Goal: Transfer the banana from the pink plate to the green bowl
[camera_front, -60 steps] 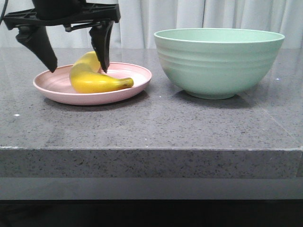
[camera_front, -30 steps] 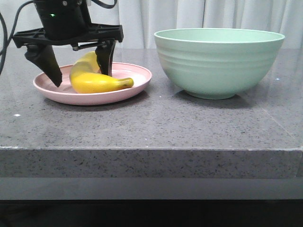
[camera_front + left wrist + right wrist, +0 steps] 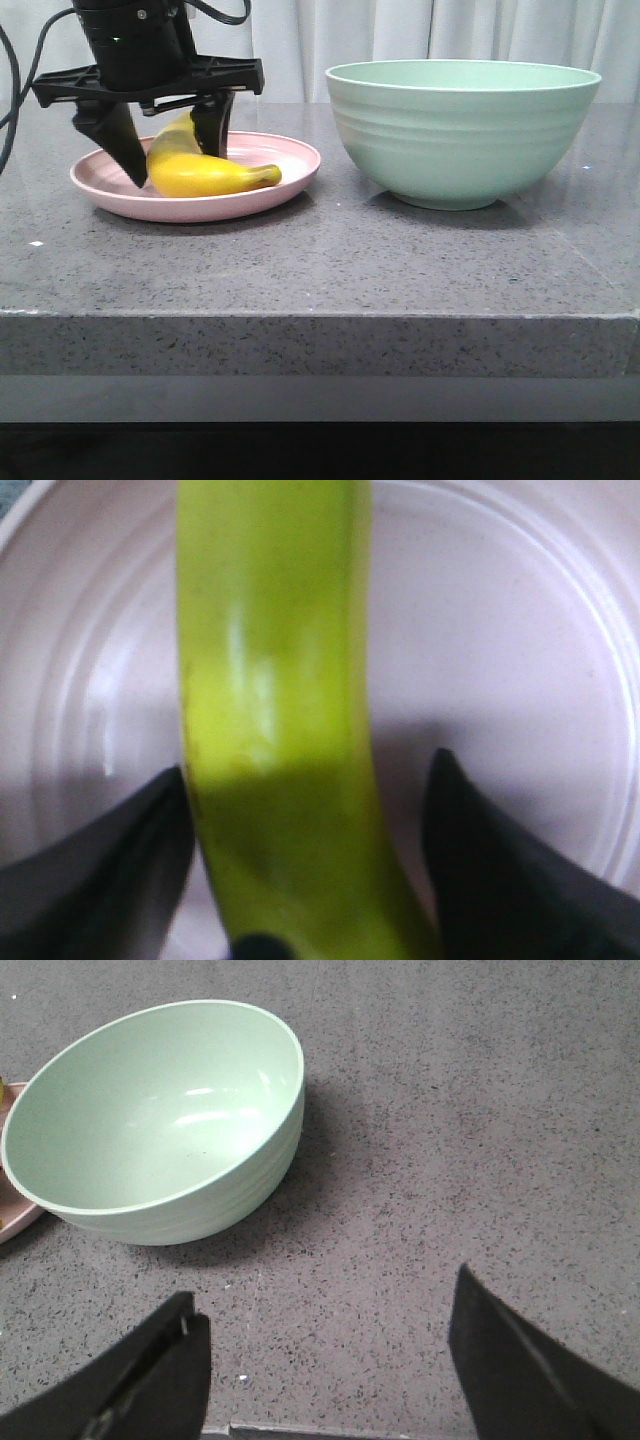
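The yellow banana lies on the pink plate at the table's left. My left gripper is down in the plate and stands open astride the banana's rear half. In the left wrist view the banana runs between the fingers over the plate; one finger touches its side, while the other finger is a small gap away from it. To the right stands the green bowl, with nothing in it. My right gripper hovers open over bare table near the bowl.
The grey speckled table ends in a front edge close to the camera. A white curtain hangs behind. A sliver of the pink plate shows beside the bowl in the right wrist view.
My left gripper has come down into the plate, and its fingers have narrowed in around the banana. Banana, plate and bowl have not moved.
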Motion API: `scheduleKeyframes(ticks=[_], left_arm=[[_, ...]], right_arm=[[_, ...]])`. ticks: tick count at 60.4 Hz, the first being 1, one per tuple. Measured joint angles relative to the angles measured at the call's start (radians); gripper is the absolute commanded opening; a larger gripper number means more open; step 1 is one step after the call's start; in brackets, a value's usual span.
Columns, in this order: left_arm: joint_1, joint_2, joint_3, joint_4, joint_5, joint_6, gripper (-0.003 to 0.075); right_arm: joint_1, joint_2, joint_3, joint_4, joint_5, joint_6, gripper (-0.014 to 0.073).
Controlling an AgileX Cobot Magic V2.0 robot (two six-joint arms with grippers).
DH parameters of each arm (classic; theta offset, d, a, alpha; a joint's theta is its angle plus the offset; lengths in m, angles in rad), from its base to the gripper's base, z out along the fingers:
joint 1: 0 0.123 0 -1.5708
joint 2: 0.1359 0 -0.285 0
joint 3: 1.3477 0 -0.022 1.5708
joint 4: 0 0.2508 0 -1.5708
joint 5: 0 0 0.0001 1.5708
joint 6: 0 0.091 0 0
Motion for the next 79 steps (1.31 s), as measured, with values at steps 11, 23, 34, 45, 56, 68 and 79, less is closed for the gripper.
scheduleKeyframes(ticks=[11, 23, 34, 45, 56, 68, 79], left_arm=[[0.0, 0.0, -0.002, -0.002, 0.002, -0.001, 0.0176], [0.0, -0.002, -0.063, -0.002, 0.085, 0.012, 0.0167], [0.0, -0.092, -0.103, -0.004, 0.116, 0.105, 0.0167], [0.0, -0.268, -0.052, -0.008, 0.1, 0.172, 0.0167], [0.0, -0.46, 0.101, -0.015, 0.033, 0.225, 0.0167], [0.0, -0.673, 0.339, -0.134, -0.076, 0.364, 0.0167], [0.0, -0.787, 0.497, -0.35, -0.104, 0.558, 0.0167]], right_arm=[[0.0, 0.0, 0.0, 0.002, 0.0, 0.0, 0.0523], [0.0, 0.0, 0.0, 0.034, 0.0, 0.0, 0.0523], [0.0, 0.0, 0.0, 0.041, 0.0, 0.0, 0.0523], [0.0, 0.0, 0.0, 0.043, 0.001, 0.0, 0.0523], [0.0, 0.0, 0.0, 0.043, 0.009, 0.0, 0.0523], [0.0, 0.0, 0.0, 0.043, 0.025, 0.0, 0.0523], [0.0, 0.0, 0.0, 0.043, 0.046, 0.0, 0.0523]])
